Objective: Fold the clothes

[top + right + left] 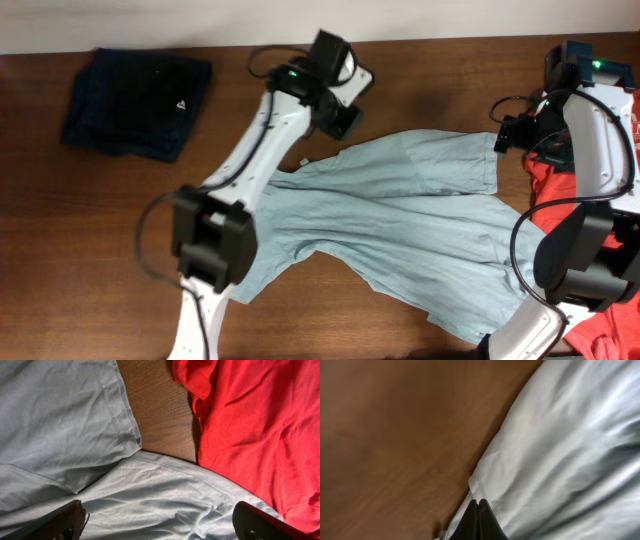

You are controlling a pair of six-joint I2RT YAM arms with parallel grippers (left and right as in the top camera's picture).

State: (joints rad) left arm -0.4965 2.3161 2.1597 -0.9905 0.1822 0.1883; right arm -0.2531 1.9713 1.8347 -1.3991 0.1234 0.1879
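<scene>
While the left gripper (340,120) sits at the far edge of the pale blue-grey T-shirt (420,220), its fingers (479,517) are pressed tight together with no gap. In the left wrist view, a pale fold of the shirt's edge (570,445) meets their tips. I cannot tell whether any cloth is pinched between them. To the left of that edge lies the bare brown table (395,435).

The shirt is spread open across the middle and right of the table (100,230), rumpled. One sleeve lies near the left arm and the other reaches to the far right. Its lower part runs toward the near right corner.

The right gripper (510,135) hangs over that far-right sleeve with its jaws spread wide and nothing between them. From its wrist camera the two dark fingers (62,522) show at the bottom corners. Between them lies wrinkled blue-grey cloth (60,420), and the stitched sleeve hem lies on top of the shirt's body.

A narrow wedge of wood (160,415) separates the sleeve hem from the red T-shirt (250,425). The red T-shirt is bunched at the right and touches the blue-grey shirt just below that wedge. From overhead, the red cloth (545,180) shows at the right edge, partly hidden under the right arm.

A dark navy garment (135,100) with a small pale mark lies folded at the far left, well apart from both shirts.
</scene>
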